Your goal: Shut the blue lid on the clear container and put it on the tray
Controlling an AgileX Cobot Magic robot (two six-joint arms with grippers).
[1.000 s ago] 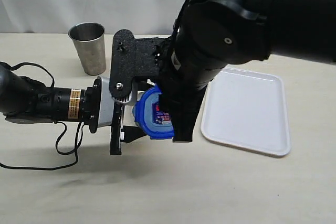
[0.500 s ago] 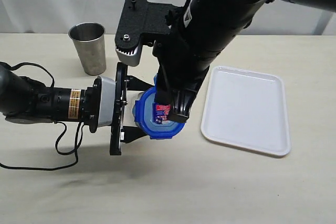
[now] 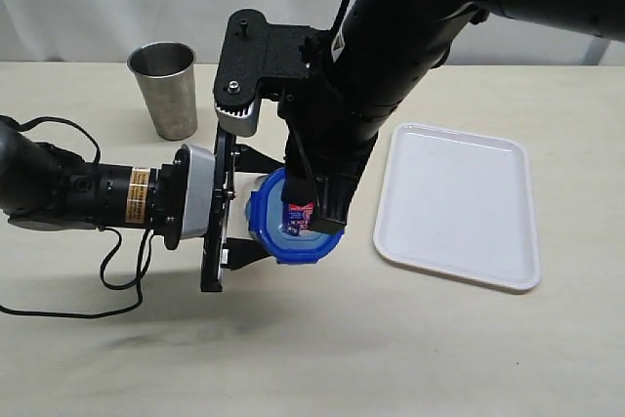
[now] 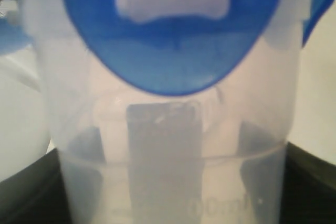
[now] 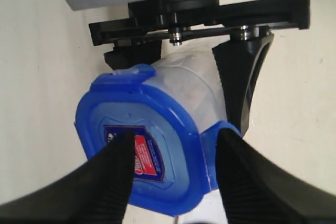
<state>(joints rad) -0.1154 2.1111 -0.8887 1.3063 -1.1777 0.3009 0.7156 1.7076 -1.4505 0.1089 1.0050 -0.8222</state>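
Closing blue lid [image 3: 273, 233] onto upright clear container [image 4: 173, 156] | left gripper [image 3: 252, 207] clamped on clear container's sides | right gripper [image 5: 173, 171] above, fingers [image 5: 105, 182] apart astride blue lid

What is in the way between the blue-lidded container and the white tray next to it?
Nothing visible. Only bare table lies between the clear container, capped by the blue lid, and the tray. The steel cup stands on the opposite side. The right gripper hangs over the lid.
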